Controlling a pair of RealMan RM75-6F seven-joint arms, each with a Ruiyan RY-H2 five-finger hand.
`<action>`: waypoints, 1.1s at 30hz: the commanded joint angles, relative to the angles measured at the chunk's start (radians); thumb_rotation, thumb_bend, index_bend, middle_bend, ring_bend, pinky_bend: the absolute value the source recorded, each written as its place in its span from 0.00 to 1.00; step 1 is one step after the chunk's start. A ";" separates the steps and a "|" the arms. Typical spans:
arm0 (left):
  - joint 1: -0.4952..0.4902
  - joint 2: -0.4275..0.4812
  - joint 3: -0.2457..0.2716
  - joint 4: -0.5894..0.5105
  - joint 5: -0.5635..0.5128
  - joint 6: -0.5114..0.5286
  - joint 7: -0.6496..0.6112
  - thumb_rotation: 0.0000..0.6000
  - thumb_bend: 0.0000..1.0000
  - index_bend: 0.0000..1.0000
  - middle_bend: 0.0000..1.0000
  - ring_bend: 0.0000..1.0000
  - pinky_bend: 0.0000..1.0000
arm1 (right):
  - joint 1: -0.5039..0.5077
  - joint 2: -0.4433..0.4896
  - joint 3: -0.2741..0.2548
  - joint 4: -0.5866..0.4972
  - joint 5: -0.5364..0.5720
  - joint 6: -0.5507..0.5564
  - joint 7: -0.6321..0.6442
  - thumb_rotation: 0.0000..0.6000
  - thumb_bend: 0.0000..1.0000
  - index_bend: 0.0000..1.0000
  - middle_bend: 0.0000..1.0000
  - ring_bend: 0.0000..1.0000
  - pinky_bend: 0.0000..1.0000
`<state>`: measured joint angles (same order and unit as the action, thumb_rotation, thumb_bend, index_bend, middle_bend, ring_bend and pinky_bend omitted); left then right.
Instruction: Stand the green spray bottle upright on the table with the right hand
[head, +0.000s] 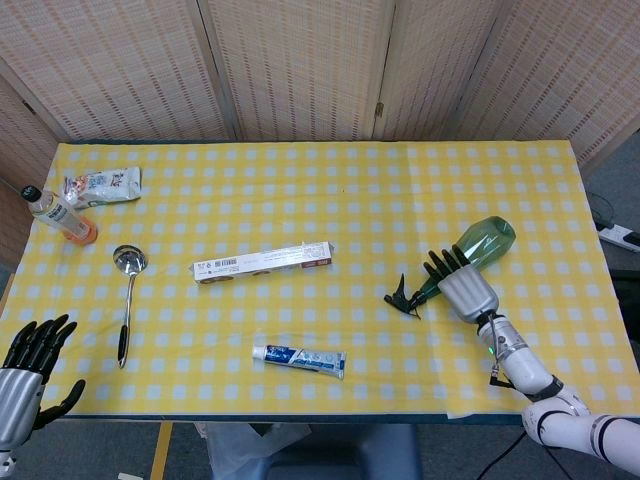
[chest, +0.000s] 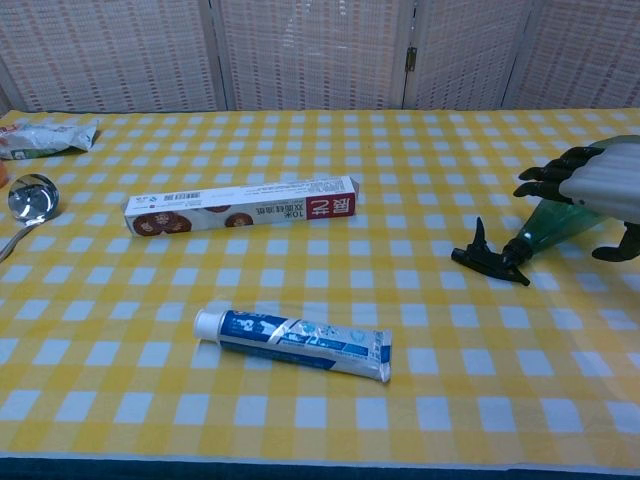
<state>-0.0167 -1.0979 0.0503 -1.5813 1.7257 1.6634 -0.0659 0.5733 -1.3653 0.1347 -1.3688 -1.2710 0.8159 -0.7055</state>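
Observation:
The green spray bottle (head: 486, 240) lies on its side at the right of the yellow checked table (head: 350, 190), its black trigger head (head: 402, 297) pointing toward the front left. In the chest view the green spray bottle (chest: 548, 224) shows below the hand, with its black trigger head (chest: 488, 254) on the cloth. My right hand (head: 462, 282) hovers over the bottle's lower body, fingers spread and curved above it; no grip shows. The right hand (chest: 592, 188) appears the same way in the chest view. My left hand (head: 22, 377) hangs off the table's front left corner, fingers apart and holding nothing.
A long foil box (head: 262, 262) lies mid-table and a toothpaste tube (head: 299, 359) near the front edge. A ladle (head: 127, 298), an orange-based bottle (head: 58, 216) and a snack packet (head: 102, 185) occupy the left side. A folding screen (head: 300, 65) stands behind.

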 joint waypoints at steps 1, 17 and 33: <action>-0.002 0.001 -0.001 0.004 -0.002 -0.004 -0.008 1.00 0.40 0.04 0.09 0.10 0.00 | 0.024 -0.038 -0.010 0.050 0.012 -0.015 0.021 1.00 0.33 0.00 0.00 0.04 0.00; -0.002 0.014 0.005 0.006 0.014 0.002 -0.064 1.00 0.40 0.04 0.09 0.10 0.00 | 0.055 -0.170 -0.043 0.217 -0.078 0.120 0.077 1.00 0.33 0.51 0.41 0.36 0.13; 0.007 0.014 0.005 0.004 0.028 0.023 -0.057 1.00 0.40 0.04 0.09 0.10 0.00 | 0.025 -0.115 -0.021 0.126 -0.189 0.329 0.302 1.00 0.33 0.81 0.64 0.61 0.38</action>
<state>-0.0101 -1.0836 0.0555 -1.5772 1.7537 1.6869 -0.1228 0.6110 -1.5144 0.0905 -1.1776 -1.4555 1.1030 -0.4627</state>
